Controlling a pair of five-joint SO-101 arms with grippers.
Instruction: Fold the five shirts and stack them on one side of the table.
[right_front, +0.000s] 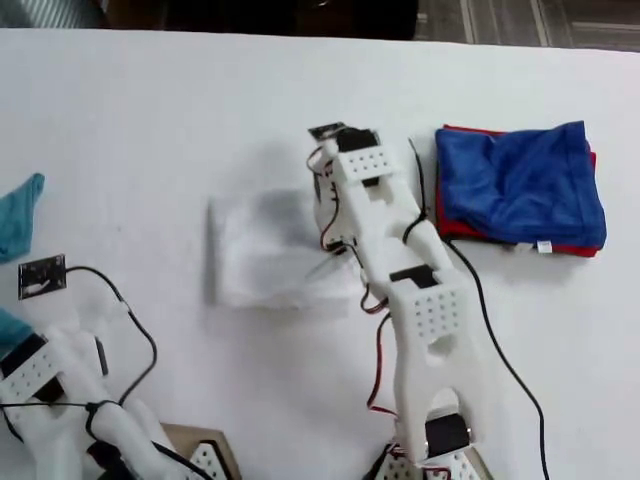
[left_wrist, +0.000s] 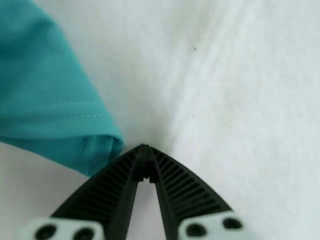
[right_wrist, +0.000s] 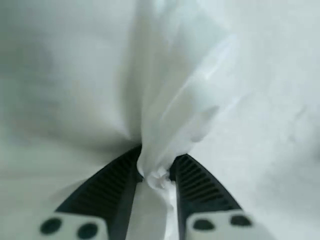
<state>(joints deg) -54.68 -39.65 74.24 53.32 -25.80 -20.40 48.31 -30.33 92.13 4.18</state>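
The right arm's fingers (right_wrist: 156, 169) are pinched shut on a bunched fold of the thin white cloth shirt (right_front: 265, 255), which lies partly folded in the middle of the white worktop (right_front: 150, 120). To its right, a folded blue fabric shirt (right_front: 520, 180) sits on top of a folded red shirt (right_front: 452, 222). At the worktop's left edge lies a loose teal knit shirt (right_front: 20, 215). The left arm's fingers (left_wrist: 145, 162) are closed tip to tip on nothing, just beside that teal shirt's stitched hem (left_wrist: 75, 117).
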